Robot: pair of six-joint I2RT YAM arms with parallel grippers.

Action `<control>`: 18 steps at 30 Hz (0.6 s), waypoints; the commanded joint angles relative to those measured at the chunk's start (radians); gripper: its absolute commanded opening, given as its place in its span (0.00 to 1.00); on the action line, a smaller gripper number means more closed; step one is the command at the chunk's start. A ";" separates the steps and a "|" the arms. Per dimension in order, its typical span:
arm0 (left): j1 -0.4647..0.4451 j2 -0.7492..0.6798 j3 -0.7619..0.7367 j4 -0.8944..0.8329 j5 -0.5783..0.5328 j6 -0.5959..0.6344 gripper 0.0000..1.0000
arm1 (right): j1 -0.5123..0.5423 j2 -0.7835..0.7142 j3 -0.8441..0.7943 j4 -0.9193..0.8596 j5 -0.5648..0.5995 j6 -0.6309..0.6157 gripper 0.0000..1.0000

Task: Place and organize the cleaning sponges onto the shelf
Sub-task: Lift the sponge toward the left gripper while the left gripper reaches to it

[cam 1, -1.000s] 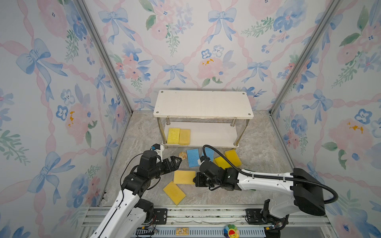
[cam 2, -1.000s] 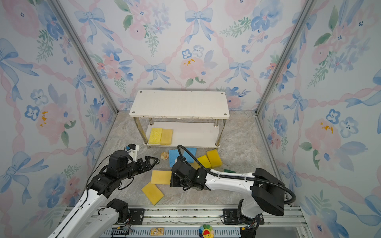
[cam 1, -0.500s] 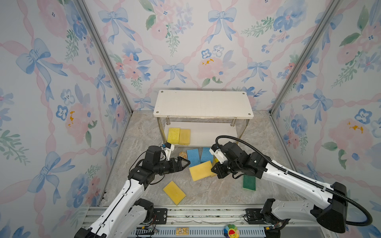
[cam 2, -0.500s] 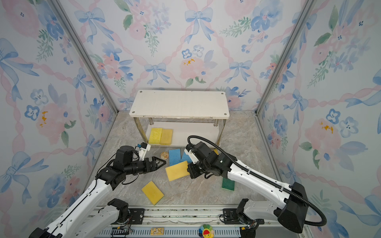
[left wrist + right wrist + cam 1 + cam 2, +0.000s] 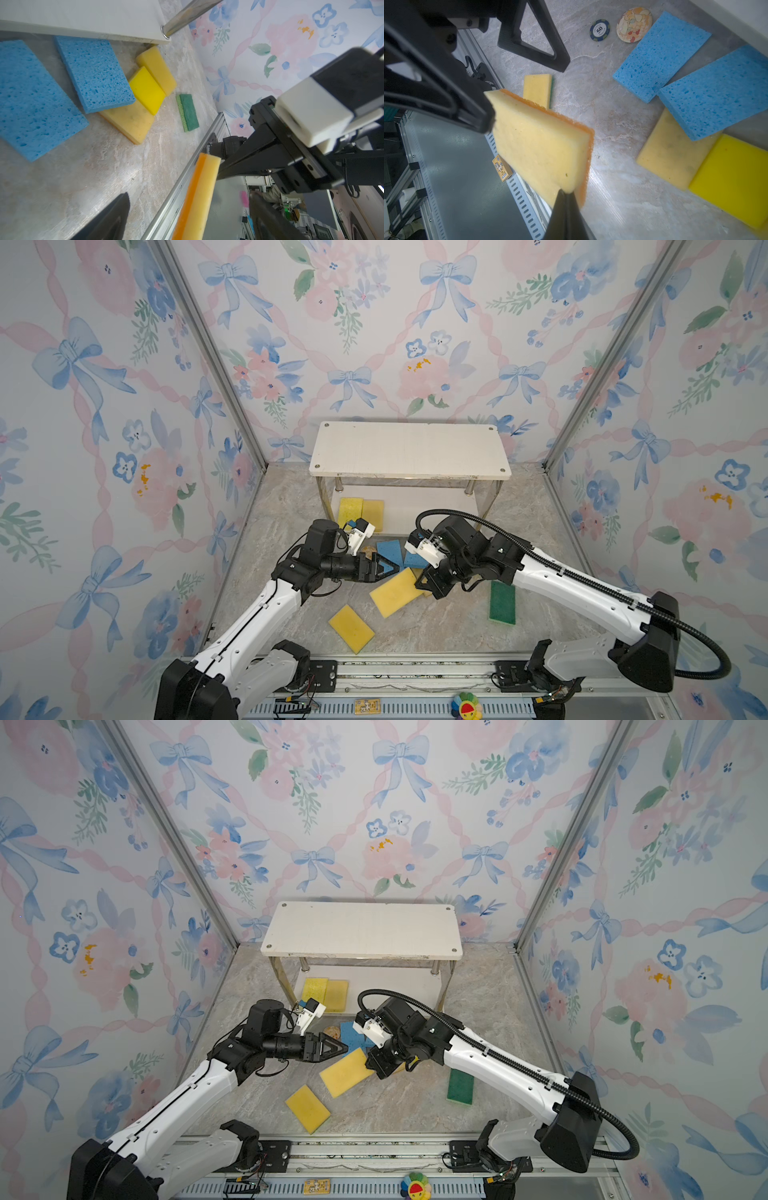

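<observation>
yellow sponges 7 | blue sponges 2 | green sponge 1 | round discs 2 | shelf 1

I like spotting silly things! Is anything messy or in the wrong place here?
Yes. A poker chip and a cartoon disc lie on the floor near a blue sponge; they aren't sponges. Another blue sponge lies crookedly over a pale yellow sponge, off the shelf.

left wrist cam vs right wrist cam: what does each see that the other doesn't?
Left wrist only: dark green sponge, metal shelf post.
Right wrist only: poker chip, cartoon disc, green-edged yellow sponge.
Both: the gripped orange-backed sponge, blue sponges, bright yellow sponge.
</observation>
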 commanded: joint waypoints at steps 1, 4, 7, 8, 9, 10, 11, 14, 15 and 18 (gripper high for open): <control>-0.037 0.040 0.029 0.008 0.047 0.078 0.87 | -0.015 0.012 0.044 -0.037 -0.038 -0.036 0.00; -0.048 0.068 0.042 0.007 0.041 0.093 0.81 | -0.022 0.014 0.052 -0.049 -0.041 -0.045 0.00; -0.049 0.092 0.046 0.008 0.046 0.102 0.73 | -0.028 0.009 0.053 -0.051 -0.046 -0.047 0.00; -0.049 0.099 0.047 0.007 0.049 0.106 0.69 | -0.029 0.009 0.053 -0.052 -0.047 -0.049 0.00; -0.051 0.106 0.048 0.007 0.052 0.108 0.65 | -0.030 0.006 0.053 -0.054 -0.048 -0.049 0.00; -0.053 0.112 0.050 0.007 0.054 0.110 0.62 | -0.032 0.006 0.052 -0.053 -0.050 -0.049 0.00; -0.055 0.117 0.050 0.007 0.056 0.113 0.57 | -0.032 0.006 0.049 -0.050 -0.052 -0.049 0.00; -0.061 0.125 0.052 0.008 0.072 0.123 0.41 | -0.038 0.008 0.042 -0.044 -0.045 -0.046 0.00; -0.063 0.130 0.051 0.013 0.093 0.127 0.36 | -0.041 0.009 0.036 -0.034 -0.046 -0.042 0.00; -0.066 0.134 0.047 0.017 0.102 0.131 0.20 | -0.044 0.006 0.021 -0.012 -0.042 -0.030 0.00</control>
